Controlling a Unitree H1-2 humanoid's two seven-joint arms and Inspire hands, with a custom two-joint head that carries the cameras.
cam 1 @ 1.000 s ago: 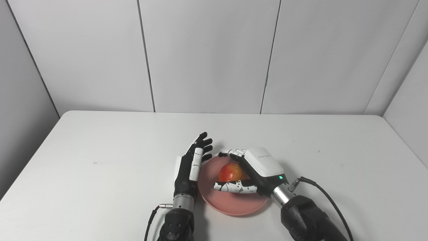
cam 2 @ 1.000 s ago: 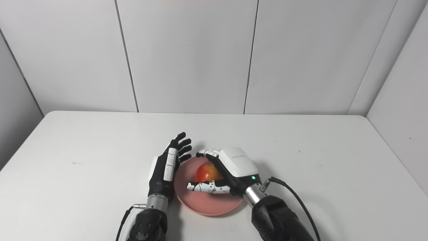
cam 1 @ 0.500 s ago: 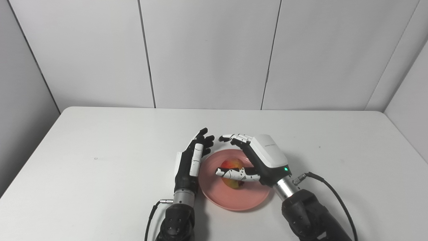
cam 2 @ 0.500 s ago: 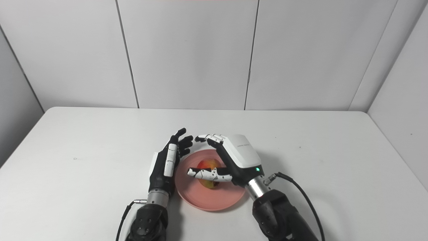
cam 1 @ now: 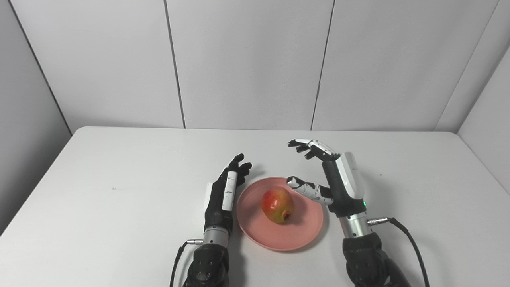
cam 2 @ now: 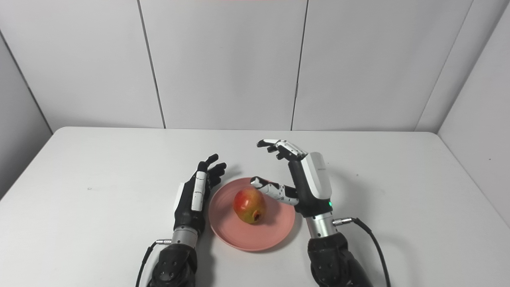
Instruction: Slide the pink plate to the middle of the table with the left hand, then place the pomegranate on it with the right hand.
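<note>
A pink plate [cam 1: 295,235] sits near the table's middle, toward the front. A red and yellow pomegranate [cam 1: 277,205] lies on it, free of both hands. My right hand [cam 1: 332,179] is open, raised above the plate's right rim, fingers spread and curled toward the left. My left hand [cam 1: 225,191] is open and empty, standing on its edge right beside the plate's left rim. The same scene shows in the right eye view, with the pomegranate [cam 2: 249,205] on the plate [cam 2: 239,235].
The white table [cam 1: 99,191] runs to grey wall panels at the back and sides. Black cables trail from both wrists near the front edge.
My right hand let go of the pomegranate, opened, and lifted back to the right. The pomegranate now rests on the plate. My left hand stayed put. The camera tilted slightly.
</note>
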